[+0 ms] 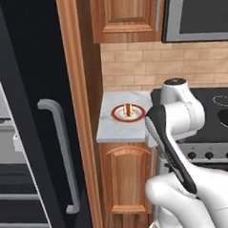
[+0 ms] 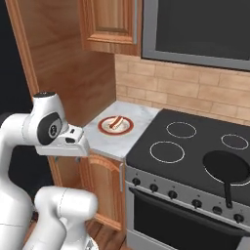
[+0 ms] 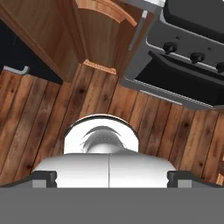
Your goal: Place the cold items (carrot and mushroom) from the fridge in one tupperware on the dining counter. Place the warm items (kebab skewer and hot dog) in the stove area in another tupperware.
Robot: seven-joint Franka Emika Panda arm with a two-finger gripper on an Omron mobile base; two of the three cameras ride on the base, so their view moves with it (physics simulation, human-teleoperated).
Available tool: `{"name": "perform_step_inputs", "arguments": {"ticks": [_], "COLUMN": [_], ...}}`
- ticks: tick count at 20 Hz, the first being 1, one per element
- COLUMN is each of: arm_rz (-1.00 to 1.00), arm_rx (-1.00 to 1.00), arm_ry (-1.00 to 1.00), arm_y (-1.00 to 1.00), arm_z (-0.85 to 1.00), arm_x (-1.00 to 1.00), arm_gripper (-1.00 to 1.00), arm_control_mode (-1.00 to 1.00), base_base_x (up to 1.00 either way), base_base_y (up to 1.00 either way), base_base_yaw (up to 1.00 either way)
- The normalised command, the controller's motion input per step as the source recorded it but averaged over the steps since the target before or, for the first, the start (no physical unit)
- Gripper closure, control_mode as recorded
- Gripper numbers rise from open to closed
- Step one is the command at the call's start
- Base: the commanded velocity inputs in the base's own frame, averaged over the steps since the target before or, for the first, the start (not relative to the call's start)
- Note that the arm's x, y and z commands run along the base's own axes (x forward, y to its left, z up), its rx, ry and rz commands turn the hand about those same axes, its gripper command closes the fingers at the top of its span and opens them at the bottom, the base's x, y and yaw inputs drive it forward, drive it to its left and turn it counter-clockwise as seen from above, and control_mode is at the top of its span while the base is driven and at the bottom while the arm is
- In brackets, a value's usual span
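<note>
Arm is folded up in front of the stove [image 2: 195, 146], wrist pointing down at the wooden floor [image 3: 39, 127]. Hand [image 3: 111, 177] shows in the hand view as two dark finger tips [image 3: 43, 178] at the bottom corners, well apart — jaws look wide, nothing between them but the robot's own white body.

Small marbled tabletop [image 1: 112, 128] sits just left of the stove, over a wooden cabinet door [image 1: 124, 177]. On it: a round white plate with a red rim [image 1: 128, 112]. An item lies on the plate — reddish-brown with a pale part [image 2: 115, 123], seen from the right base view as a short angled piece. Looks like the hot dog, not the kebab skewer.

Fridge [image 1: 36, 68] stands left of that tabletop, past a tall wood panel; black front, grey bar handle [image 1: 61, 152]. Pale shelves are visible at the far left edge of the left base view, so the door looks open there.

On the stove — a black pan [image 2: 227, 168] on the front right burner, handle toward the knobs. Brick backsplash behind, wooden upper cabinet [image 1: 126, 15] above the tabletop, dark microwave front [image 2: 200, 29] above the stove.
</note>
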Motion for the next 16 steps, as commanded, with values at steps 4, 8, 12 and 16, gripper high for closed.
{"name": "perform_step_inputs", "arguments": {"ticks": [4,8,12,16], "arm_rz": [0.0,0.0,0.0,0.0], "arm_rx": [0.0,0.0,0.0,0.0], "arm_ry": [0.0,0.0,0.0,0.0], "arm_y": [0.0,0.0,0.0,0.0], "arm_z": [0.0,0.0,0.0,0.0], "arm_x": [0.0,0.0,0.0,0.0], "arm_gripper": [-1.0,-1.0,-1.0,-1.0], "arm_control_mode": [1.0,1.0,1.0,1.0], "base_base_x": [0.66,0.57,0.34,0.02], "base_base_y": [0.0,0.0,-0.01,0.0], "base_base_yaw": [-0.04,0.0,-0.01,0.0]}}
